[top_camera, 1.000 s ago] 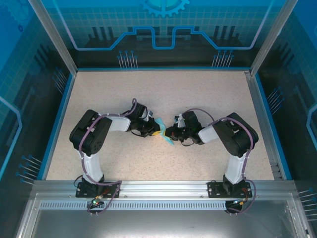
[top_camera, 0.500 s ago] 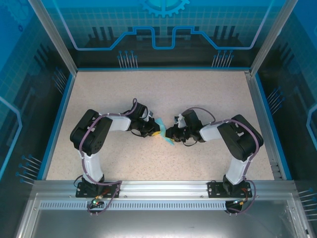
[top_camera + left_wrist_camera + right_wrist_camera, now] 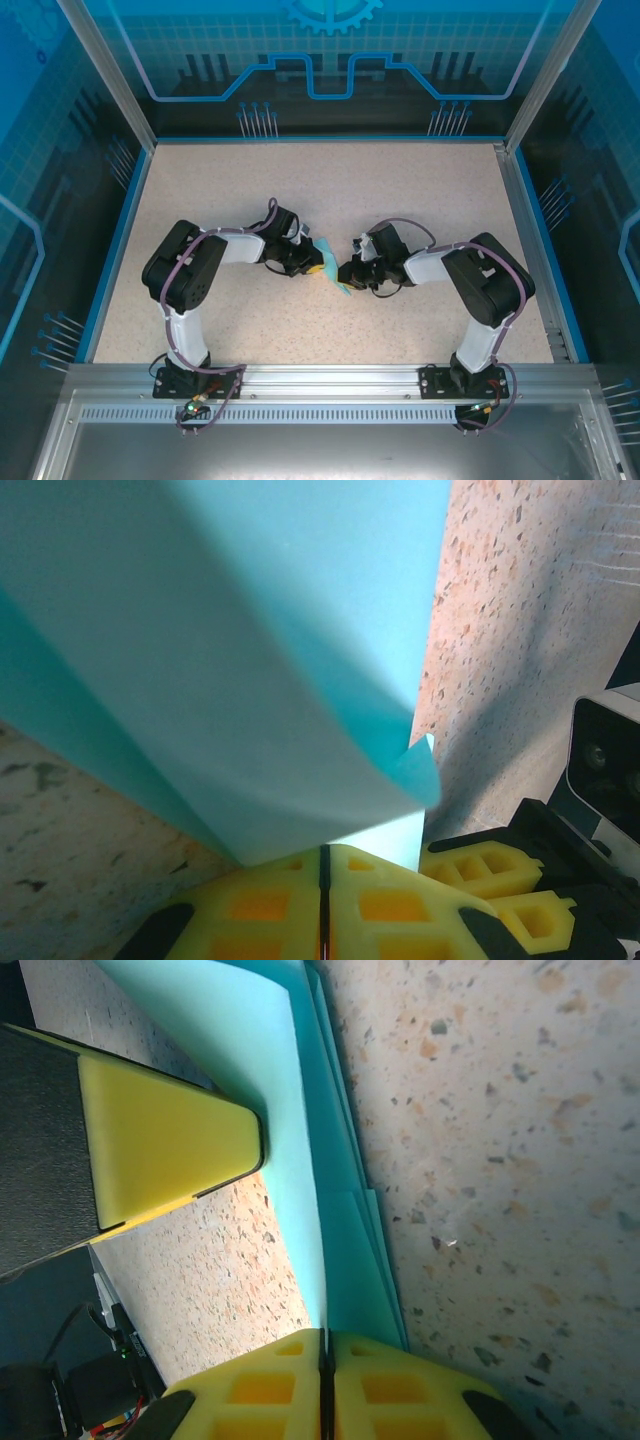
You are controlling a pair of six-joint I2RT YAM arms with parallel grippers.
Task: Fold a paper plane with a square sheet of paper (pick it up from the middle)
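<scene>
Counter [image 3: 420, 190]: speckled beige with a blue rim, taking up the middle of the top view.
Left arm [image 3: 185, 270]: rises from its base at the lower left, bends at the elbow and reaches right toward the centre of the frame.
Right arm [image 3: 485, 280]: mirrors it from the lower right, with its forearm reaching left to the centre.
Paper [image 3: 330, 262]: light cyan and partly folded. In the top view it is a narrow strip at the centre, between the two hands, slanting from upper left to lower right. In the left wrist view a curved sheet [image 3: 250, 650] covers the upper left, with a small corner curling at right of centre. In the right wrist view its layered edges [image 3: 300, 1140] run from the top centre down to the pads.
Left hand [image 3: 312, 265]: yellow pads pressed together at the bottom of its own view [image 3: 323, 855], pinching the paper's edge. One of its fingers [image 3: 160, 1150] shows at the left of the right wrist view, tip against the paper.
Right hand [image 3: 345, 272]: pads pressed together at the bottom of its own view [image 3: 325, 1338], with the paper's edge pinched in the seam. Its yellow pads [image 3: 500, 890] show at the lower right of the left wrist view, just beside the paper.
</scene>
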